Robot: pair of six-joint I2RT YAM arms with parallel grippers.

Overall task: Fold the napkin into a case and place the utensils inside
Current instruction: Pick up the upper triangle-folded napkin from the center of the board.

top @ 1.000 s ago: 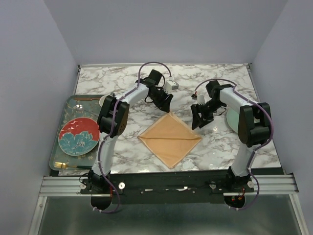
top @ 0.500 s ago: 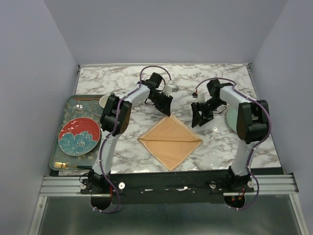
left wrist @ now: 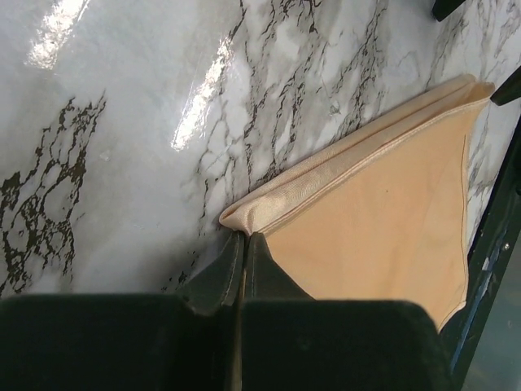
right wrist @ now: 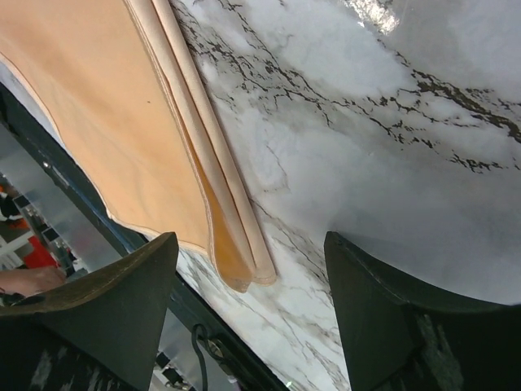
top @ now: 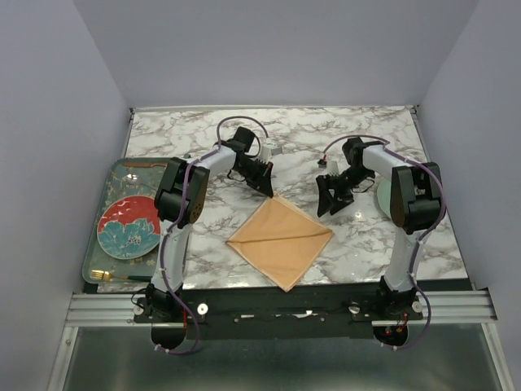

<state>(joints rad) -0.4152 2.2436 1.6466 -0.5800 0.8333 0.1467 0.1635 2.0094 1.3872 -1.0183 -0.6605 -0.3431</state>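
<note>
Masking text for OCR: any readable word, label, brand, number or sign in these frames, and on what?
None readable in any view.
Napkin: plain, no text.
Red plate: flower pattern only.
Tray: pattern only, no lettering visible.
Table: marble veining only.

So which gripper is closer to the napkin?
Left. The left gripper is shut on the far corner of the napkin; the right gripper hangs open over its right corner.

I've swung my left gripper (top: 269, 189) left and pinched it onto the napkin's (top: 281, 239) far corner, dragging that corner slightly left. My right gripper (top: 330, 198), beside the napkin, has spread wider.
</note>
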